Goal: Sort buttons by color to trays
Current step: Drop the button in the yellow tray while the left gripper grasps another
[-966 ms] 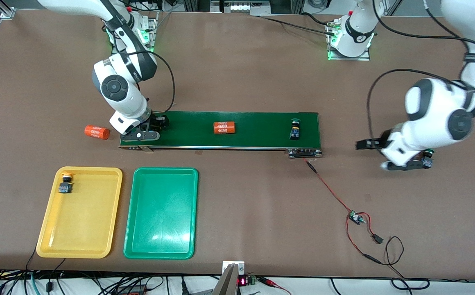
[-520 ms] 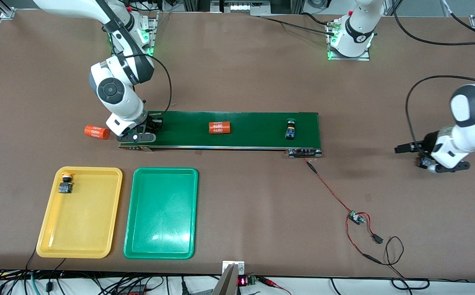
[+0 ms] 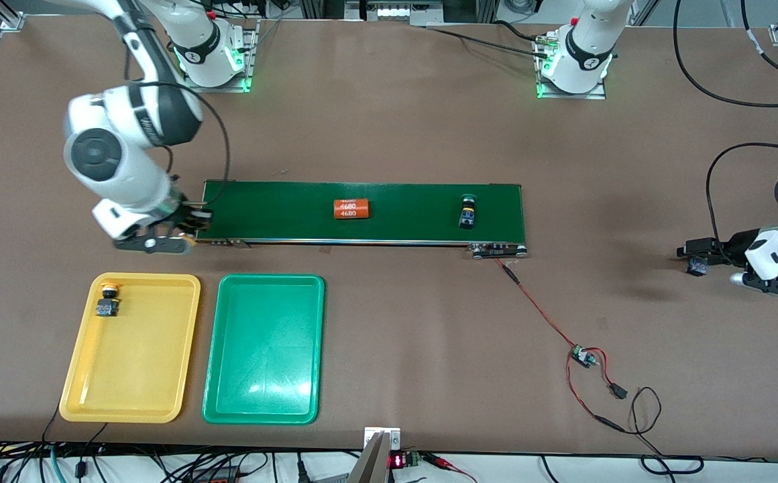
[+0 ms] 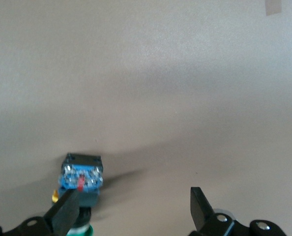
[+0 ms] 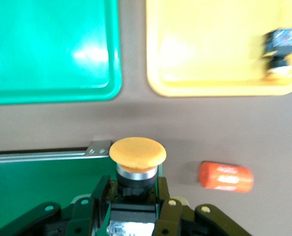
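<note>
- Moved since a second ago: right gripper [image 3: 184,235] off the belt's end and out over bare table just above the yellow tray [image 3: 188,349] in the front view. Left arm swung out to the frame's edge at its own end of the table.
- Also shifted along the conveyor belt [image 3: 416,201] toward the right arm's end: the orange cylinder [image 3: 351,209] and the green button [image 3: 467,211].
- Lowest in the front view: yellow tray and green tray [image 3: 265,402] side by side, yellow one closer to the right arm's end.
- One yellow button [image 3: 107,300] lying in the yellow tray's upper corner. Nothing in the green tray.
- Small circuit board [image 3: 583,355] with red and black wires on the table, lower in frame toward the left arm's end.
- Middle height of the frame: right gripper clamped on a second yellow button [image 5: 137,152], cap sticking out past the fingers in the right wrist view.
- Second orange cylinder [image 5: 226,177] on the table near it, seen only in that wrist view.
- Same height at the left arm's end: left gripper [image 3: 691,258] low over bare table, jaws spread wide, gripping nothing.
- Another green-capped button [image 4: 82,179] on the table just beside one of its fingers [image 4: 62,216].
- Slightly higher: belt across mid-frame, cylinder around its middle, green button nearer the left arm's end.
</note>
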### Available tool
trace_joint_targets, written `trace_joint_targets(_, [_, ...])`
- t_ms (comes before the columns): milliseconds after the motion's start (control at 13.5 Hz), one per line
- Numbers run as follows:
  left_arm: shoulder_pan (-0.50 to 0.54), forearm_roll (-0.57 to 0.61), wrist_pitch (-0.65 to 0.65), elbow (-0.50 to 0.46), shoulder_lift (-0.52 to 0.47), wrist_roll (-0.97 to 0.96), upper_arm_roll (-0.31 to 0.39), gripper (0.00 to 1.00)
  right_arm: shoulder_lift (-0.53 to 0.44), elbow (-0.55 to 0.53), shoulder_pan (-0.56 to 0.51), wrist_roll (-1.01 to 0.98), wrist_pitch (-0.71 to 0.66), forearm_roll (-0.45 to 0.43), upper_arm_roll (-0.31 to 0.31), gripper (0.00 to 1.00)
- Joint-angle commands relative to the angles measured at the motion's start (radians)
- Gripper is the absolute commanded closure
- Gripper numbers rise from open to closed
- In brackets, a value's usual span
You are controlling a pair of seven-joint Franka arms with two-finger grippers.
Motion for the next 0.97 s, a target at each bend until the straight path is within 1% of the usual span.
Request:
trace_joint_targets(0, [-0.005,0.106,-0.016,0.053,0.035,0.045,-0.011,0.00,0.044,0.108,-0.028,-0.115,-0.046,0.005,-0.027,0.85])
trace_joint_targets(149, [-0.010,0.134,-0.014,0.083,0.050,0.048,-0.011,0.00,0.107,0.189,-0.062,-0.235,-0.043,0.002,-0.040,0.85])
trace_joint_targets(297, [-0.005,0.137,0.018,0.083,0.060,0.098,-0.011,0.00,0.184,0.257,-0.085,-0.304,-0.036,-0.007,-0.046,0.85])
trace_joint_targets(446, [0.003,0.137,0.078,0.071,0.076,0.141,-0.010,0.00,0.257,0.332,-0.086,-0.373,-0.036,-0.009,-0.081,0.85])
trace_joint_targets(520, [0.010,0.137,0.084,0.071,0.081,0.149,-0.010,0.00,0.291,0.358,-0.085,-0.405,-0.032,-0.010,-0.101,0.85])
trace_joint_targets(594, [0.010,0.137,0.085,0.068,0.084,0.151,-0.010,0.00,0.334,0.380,-0.083,-0.442,-0.014,-0.010,-0.128,0.85])
trace_joint_targets(669, [0.012,0.137,0.093,0.065,0.087,0.151,-0.010,0.00,0.365,0.387,-0.082,-0.465,0.030,-0.012,-0.151,0.85])
trace_joint_targets(743, [0.019,0.138,0.119,0.042,0.086,0.154,-0.010,0.00,0.396,0.389,-0.082,-0.489,0.088,-0.009,-0.181,0.85])
trace_joint_targets(891, [0.030,0.137,0.154,0.018,0.084,0.178,-0.010,0.02,0.431,0.407,-0.082,-0.491,0.118,-0.010,-0.185,0.85])
